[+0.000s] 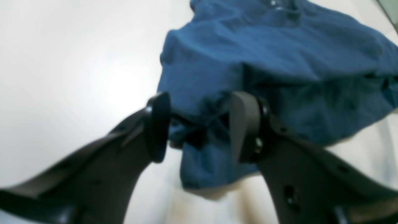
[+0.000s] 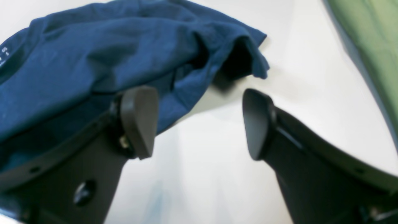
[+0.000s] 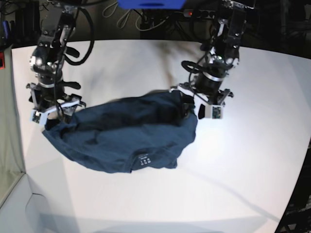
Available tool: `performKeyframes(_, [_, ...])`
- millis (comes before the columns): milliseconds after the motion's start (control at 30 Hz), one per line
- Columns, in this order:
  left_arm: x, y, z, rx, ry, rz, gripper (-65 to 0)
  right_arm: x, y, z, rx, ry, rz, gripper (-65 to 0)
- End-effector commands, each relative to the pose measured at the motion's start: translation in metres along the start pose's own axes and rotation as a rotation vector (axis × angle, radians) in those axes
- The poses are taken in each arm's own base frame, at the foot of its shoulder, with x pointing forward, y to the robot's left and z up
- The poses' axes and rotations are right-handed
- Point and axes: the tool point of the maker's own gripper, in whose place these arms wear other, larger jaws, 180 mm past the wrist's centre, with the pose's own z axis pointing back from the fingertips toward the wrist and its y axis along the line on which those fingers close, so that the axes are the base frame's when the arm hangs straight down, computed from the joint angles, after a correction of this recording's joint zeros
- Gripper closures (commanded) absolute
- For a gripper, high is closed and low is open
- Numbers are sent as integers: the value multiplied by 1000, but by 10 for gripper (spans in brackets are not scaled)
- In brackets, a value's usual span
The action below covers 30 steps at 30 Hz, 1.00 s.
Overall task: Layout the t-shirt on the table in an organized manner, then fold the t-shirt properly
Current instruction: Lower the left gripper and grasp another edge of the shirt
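Observation:
The dark blue t-shirt (image 3: 126,136) lies crumpled on the white table (image 3: 243,160), stretched between my two arms, with its neck label (image 3: 142,159) toward the front. My left gripper (image 1: 200,130) is at the shirt's right upper corner (image 3: 190,108). The gap between its pads is empty, and the cloth below lies on the table (image 1: 62,77). My right gripper (image 2: 199,124) stands open at the shirt's left end (image 3: 51,116). One of its fingers is over the t-shirt (image 2: 93,56), with bare table (image 2: 217,171) between the fingertips.
A green surface (image 2: 373,46) runs beyond the table's curved edge on the left side of the base view. Cables and a power strip (image 3: 199,12) lie behind the table's far edge. White tabletop spreads to the right and front of the shirt.

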Motion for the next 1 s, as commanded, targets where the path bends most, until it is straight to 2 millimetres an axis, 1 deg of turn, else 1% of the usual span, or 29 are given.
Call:
performKeyframes(0, [15,-1,-3,-3,-46,-4,-306,15,1,2,5,-51,5,-437])
performKeyframes(133, [16,6,-19,7,-36,-13,-300,13,0,1,4,-47,6,-437])
performKeyframes(167, [16,9,-24,13,-31,-14,-283,13,0,1,4,-45,6,-436])
performKeyframes(233, [17,13,-32,20,-25,-16,-226,12,2,1,10,-43,8,-436])
performKeyframes(267, [19,14,-36,22,-25,-19,-177,11,3,1,12,-41,9,-436])
performKeyframes(333, [22,19,-45,32,-21,-22,-43,6,2,2,12,-29,14,-436])
performKeyframes(367, [26,21,-49,35,-26,-23,0,5,4,2,15,-28,14,-436])
performKeyframes(400, [29,21,-52,35,-31,-22,0,4,5,3,19,-26,16,-436])
performKeyframes(433, [33,21,-53,35,-39,-21,-21,4,4,3,18,-25,19,-436])
performKeyframes(500, [61,15,-52,19,-100,-28,-1,2,4,3,17,-22,19,-436])
performKeyframes(533, [79,9,-51,5,-141,-35,-2,-1,3,4,15,-13,21,-436])
performKeyframes(567, [91,6,-51,-3,-167,-40,-6,-4,3,5,17,-10,22,-436])
performKeyframes(633, [111,7,-51,-3,-197,-51,-5,-6,10,5,36,-5,30,-436])
performKeyframes(700, [130,11,-48,7,-248,-39,-4,-13,13,7,46,9,39,-436])
performKeyframes(733, [142,12,-46,7,-281,-30,-4,-16,20,8,71,16,53,-436])
performKeyframes(800, [172,7,-41,-12,-362,-14,-4,-25,37,11,132,35,94,-436])
performKeyframes(867, [202,3,-42,-30,-427,-6,-4,-29,46,13,165,44,114,-436])
performKeyframes(900, [213,2,-44,-34,-447,-5,-4,-32,47,14,173,50,120,-436])
performKeyframes(967, [229,-2,-54,-42,-464,12,-4,-37,56,16,201,60,133,-436])
